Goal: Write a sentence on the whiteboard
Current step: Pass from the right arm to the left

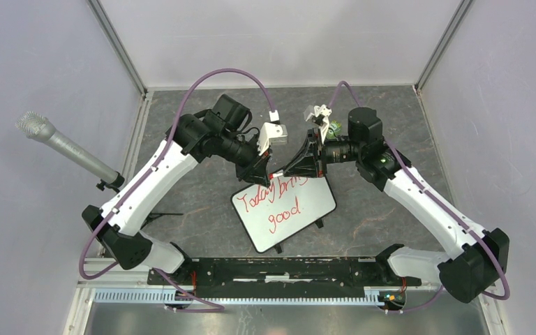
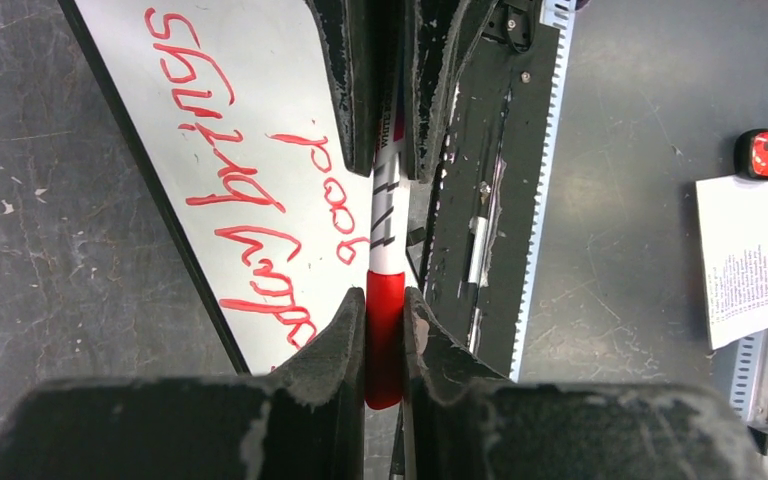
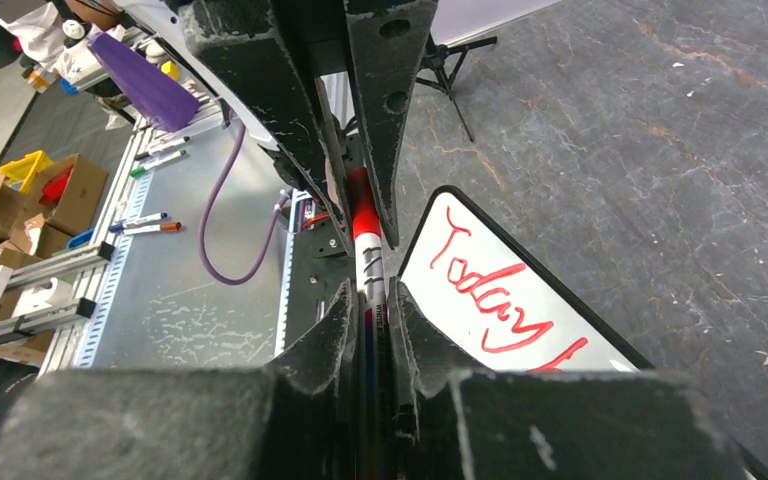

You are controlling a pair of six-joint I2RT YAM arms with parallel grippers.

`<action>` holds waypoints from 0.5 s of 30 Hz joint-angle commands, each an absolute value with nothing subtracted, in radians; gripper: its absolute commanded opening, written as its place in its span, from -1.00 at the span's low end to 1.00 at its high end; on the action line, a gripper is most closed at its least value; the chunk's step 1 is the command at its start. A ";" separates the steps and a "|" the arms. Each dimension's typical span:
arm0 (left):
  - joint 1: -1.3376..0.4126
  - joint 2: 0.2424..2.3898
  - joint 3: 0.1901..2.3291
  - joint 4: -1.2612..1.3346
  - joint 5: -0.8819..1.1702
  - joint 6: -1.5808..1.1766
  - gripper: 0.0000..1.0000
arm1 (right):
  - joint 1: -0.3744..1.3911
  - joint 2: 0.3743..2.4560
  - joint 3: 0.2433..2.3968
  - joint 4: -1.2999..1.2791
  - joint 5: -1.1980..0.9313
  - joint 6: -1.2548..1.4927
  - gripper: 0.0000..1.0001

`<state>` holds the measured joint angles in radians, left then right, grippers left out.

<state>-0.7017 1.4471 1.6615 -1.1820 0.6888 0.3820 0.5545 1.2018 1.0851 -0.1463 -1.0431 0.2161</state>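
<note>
The whiteboard (image 1: 315, 204) lies tilted in the middle of the table, with the sentence (image 1: 279, 197) "Today brings good" in red on two slanted lines. The two grippers meet nose to nose over its far edge, with a red-and-white marker pen (image 2: 383, 222) between them. My left gripper (image 1: 268, 172) is shut on the pen's red cap (image 2: 384, 335). My right gripper (image 1: 289, 169) is shut on the white barrel (image 3: 368, 268). The pen's tip is hidden. The writing shows in the left wrist view (image 2: 230, 175), and the word "Today" shows in the right wrist view (image 3: 480, 285).
A microphone (image 1: 61, 145) on a stand juts in at the left. A metal rail (image 1: 279, 271) runs along the near edge. A paper sheet (image 2: 745, 255) and a red button (image 2: 765, 152) lie off the table. Loose markers (image 3: 145, 225) lie on the bench.
</note>
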 commanded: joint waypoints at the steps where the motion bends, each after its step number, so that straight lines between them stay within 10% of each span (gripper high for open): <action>1: -0.750 1.434 1.697 -0.821 0.725 0.335 -0.95 | 0.641 1.234 1.062 -0.041 -1.085 0.289 -1.00; 7: -0.750 1.391 1.694 -1.004 0.630 0.562 -0.95 | 0.603 1.218 1.117 -0.201 -1.062 0.155 -0.83; 15: -0.773 1.295 1.615 -1.214 0.452 0.968 -0.94 | 0.511 1.211 1.267 -0.544 -1.011 -0.116 0.58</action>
